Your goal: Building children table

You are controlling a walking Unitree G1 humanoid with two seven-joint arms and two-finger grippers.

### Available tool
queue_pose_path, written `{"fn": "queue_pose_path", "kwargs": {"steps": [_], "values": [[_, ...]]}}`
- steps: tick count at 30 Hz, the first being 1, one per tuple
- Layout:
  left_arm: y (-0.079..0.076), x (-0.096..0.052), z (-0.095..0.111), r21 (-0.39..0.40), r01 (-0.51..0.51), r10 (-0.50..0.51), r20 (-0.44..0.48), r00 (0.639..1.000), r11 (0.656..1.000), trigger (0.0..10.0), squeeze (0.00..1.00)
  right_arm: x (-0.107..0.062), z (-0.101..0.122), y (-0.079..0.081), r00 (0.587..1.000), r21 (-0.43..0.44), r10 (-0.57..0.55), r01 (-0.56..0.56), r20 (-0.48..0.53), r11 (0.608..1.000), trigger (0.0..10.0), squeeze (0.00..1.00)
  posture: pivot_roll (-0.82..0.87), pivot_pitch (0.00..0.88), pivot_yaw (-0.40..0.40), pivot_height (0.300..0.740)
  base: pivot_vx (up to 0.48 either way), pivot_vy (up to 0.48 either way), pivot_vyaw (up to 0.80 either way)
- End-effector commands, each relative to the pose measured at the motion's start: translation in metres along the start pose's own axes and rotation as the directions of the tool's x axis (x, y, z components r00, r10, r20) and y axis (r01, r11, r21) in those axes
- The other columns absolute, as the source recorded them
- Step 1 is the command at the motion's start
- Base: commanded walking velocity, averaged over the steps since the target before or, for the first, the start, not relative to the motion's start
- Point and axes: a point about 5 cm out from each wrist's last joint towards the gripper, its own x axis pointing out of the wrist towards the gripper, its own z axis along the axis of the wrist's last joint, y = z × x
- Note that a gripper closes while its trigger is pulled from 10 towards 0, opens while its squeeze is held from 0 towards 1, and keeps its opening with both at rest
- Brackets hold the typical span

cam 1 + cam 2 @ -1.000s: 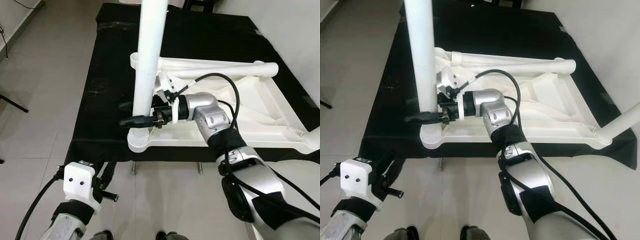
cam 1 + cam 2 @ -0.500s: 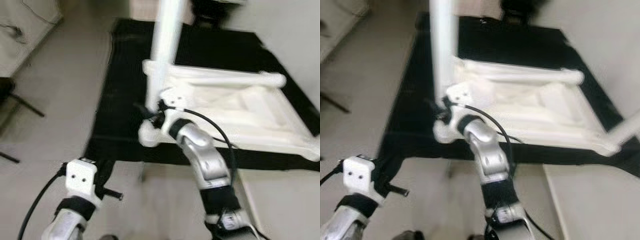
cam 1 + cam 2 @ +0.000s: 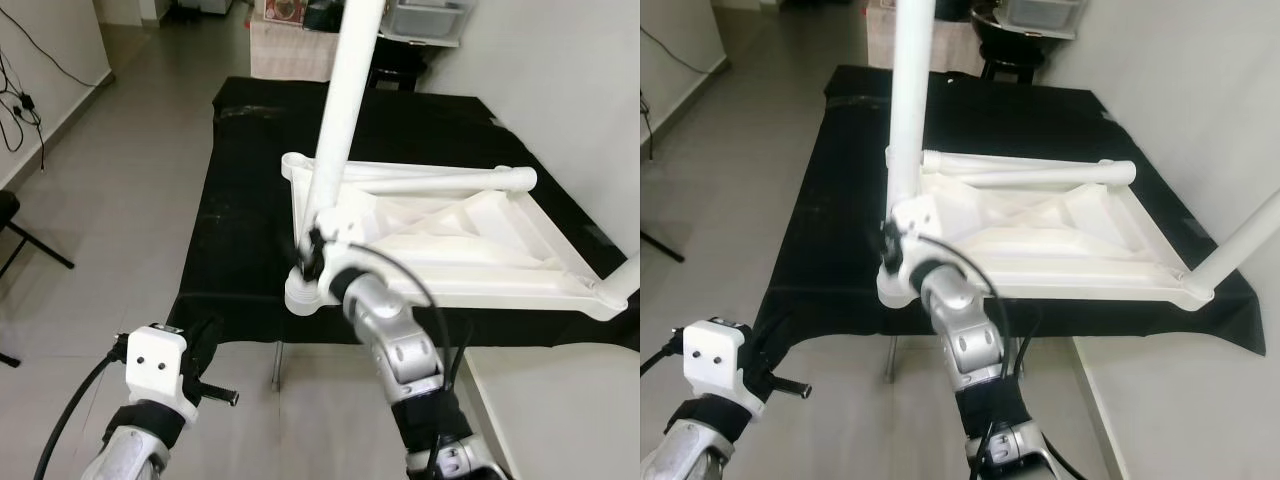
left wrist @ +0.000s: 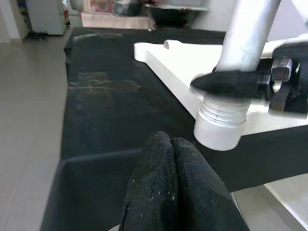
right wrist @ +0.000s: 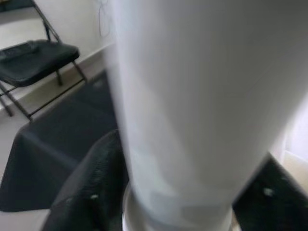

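While the white tabletop (image 3: 480, 250) lies upside down on the black-draped table (image 3: 240, 200), the right end effector (image 3: 312, 255) clamps the upright white leg (image 3: 335, 130) just above its corner socket (image 3: 305, 292). Left end effector (image 4: 171, 159) points level, fingers together, empty, just above the table's near edge.

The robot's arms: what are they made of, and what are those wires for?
Both arms are silver metal with black bands. The left arm ends in a white boxy wrist block with two small dots, and a black cable trails from it. The right arm has thin black cables looping towards its black jaws.
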Motion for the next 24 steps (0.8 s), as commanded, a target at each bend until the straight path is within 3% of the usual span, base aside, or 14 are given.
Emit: {"fn": "queue_pose_path", "kwargs": {"steps": [1, 5, 6, 7, 8, 11, 12, 14, 15, 19, 20, 21, 22, 24], "values": [[-0.002, -0.001, -0.003, 0.002, 0.005, -0.005, -0.013, 1.000, 1.000, 10.0, 0.00, 0.009, 0.014, 0.035, 0.991, 0.081, 0.125, -0.129, 0.056, 0.988, 10.0, 1.00, -0.10, 0.130, -0.111, 0.740, 0.000, 0.000, 0.00], [-0.002, -0.001, -0.002, -0.001, 0.008, -0.008, -0.009, 1.000, 1.000, 10.0, 0.00, 0.004, 0.032, 0.037, 0.949, 0.054, 0.292, -0.300, 0.114, 0.953, 10.0, 1.00, -0.10, 0.137, -0.115, 0.740, 0.000, 0.000, 0.00], [-0.003, -0.001, -0.002, -0.002, 0.010, -0.010, -0.007, 1.000, 1.000, 10.0, 0.00, 0.002, 0.038, 0.035, 0.901, -0.002, 0.417, -0.420, 0.119, 0.908, 10.0, 0.61, -0.09, 0.142, -0.118, 0.740, 0.000, 0.000, 0.00], [-0.003, -0.001, -0.002, -0.002, 0.010, -0.010, -0.007, 1.000, 1.000, 10.0, 0.00, 0.002, 0.038, 0.035, 0.901, -0.002, 0.417, -0.420, 0.119, 0.908, 10.0, 0.61, -0.09, 0.142, -0.118, 0.740, 0.000, 0.000, 0.00], [-0.004, -0.001, -0.001, -0.004, 0.012, -0.012, -0.005, 1.000, 1.000, 10.0, 0.00, 0.000, 0.039, 0.033, 0.835, -0.084, 0.542, -0.536, 0.097, 0.840, 10.0, 0.00, -0.09, 0.149, -0.121, 0.740, 0.000, 0.000, 0.00], [-0.005, -0.001, -0.001, -0.005, 0.012, -0.012, -0.003, 1.000, 1.000, 10.0, 0.00, 0.000, 0.038, 0.028, 0.785, -0.147, 0.617, -0.605, 0.050, 0.782, 10.0, 0.00, -0.09, 0.152, -0.123, 0.740, 0.000, 0.000, 0.00], [-0.006, -0.002, 0.000, -0.006, 0.014, -0.014, -0.001, 1.000, 1.000, 10.0, 0.00, 0.000, 0.040, 0.023, 0.735, -0.202, 0.678, -0.663, 0.005, 0.721, 10.0, 0.00, -0.07, 0.170, -0.130, 0.740, 0.000, 0.000, 0.00], [-0.006, -0.002, 0.000, -0.006, 0.014, -0.014, -0.001, 1.000, 1.000, 10.0, 0.00, 0.000, 0.040, 0.023, 0.735, -0.202, 0.678, -0.663, 0.005, 0.721, 10.0, 0.00, -0.07, 0.170, -0.130, 0.740, 0.000, 0.000, 0.00], [-0.010, -0.005, 0.003, -0.011, 0.015, -0.015, 0.000, 1.000, 1.000, 10.0, 0.00, 0.008, 0.054, 0.015, 0.680, -0.235, 0.733, -0.714, -0.011, 0.659, 10.0, 0.00, -0.06, 0.196, -0.133, 0.740, 0.000, 0.000, 0.00], [-0.012, -0.008, 0.004, -0.015, 0.017, -0.017, -0.002, 1.000, 1.000, 10.0, 0.00, 0.013, 0.065, 0.013, 0.654, -0.245, 0.757, -0.733, 0.001, 0.634, 9.6, 0.00, -0.05, 0.210, -0.132, 0.740, 0.000, 0.000, 0.00], [-0.014, -0.010, 0.005, -0.018, 0.019, -0.019, -0.006, 1.000, 1.000, 10.0, 0.00, 0.014, 0.069, 0.013, 0.631, -0.253, 0.776, -0.750, 0.002, 0.611, 3.9, 0.00, -0.04, 0.222, -0.130, 0.740, 0.000, 0.000, 0.00], [-0.014, -0.010, 0.005, -0.018, 0.019, -0.019, -0.006, 1.000, 1.000, 10.0, 0.00, 0.014, 0.069, 0.013, 0.631, -0.253, 0.776, -0.750, 0.002, 0.611, 3.9, 0.00, -0.04, 0.222, -0.130, 0.740, 0.000, 0.000, 0.00], [-0.016, -0.015, 0.006, -0.027, 0.023, -0.024, -0.014, 1.000, 0.999, 10.0, 0.00, 0.013, 0.074, 0.011, 0.583, -0.249, 0.812, -0.788, -0.008, 0.563, 0.0, 0.00, -0.03, 0.236, -0.126, 0.740, 0.000, 0.000, 0.00], [-0.016, -0.015, 0.006, -0.027, 0.023, -0.024, -0.014, 1.000, 0.999, 10.0, 0.00, 0.013, 0.074, 0.011, 0.583, -0.249, 0.812, -0.788, -0.008, 0.563, 0.0, 0.00, -0.03, 0.236, -0.126, 0.740, 0.000, 0.000, 0.00]]}}
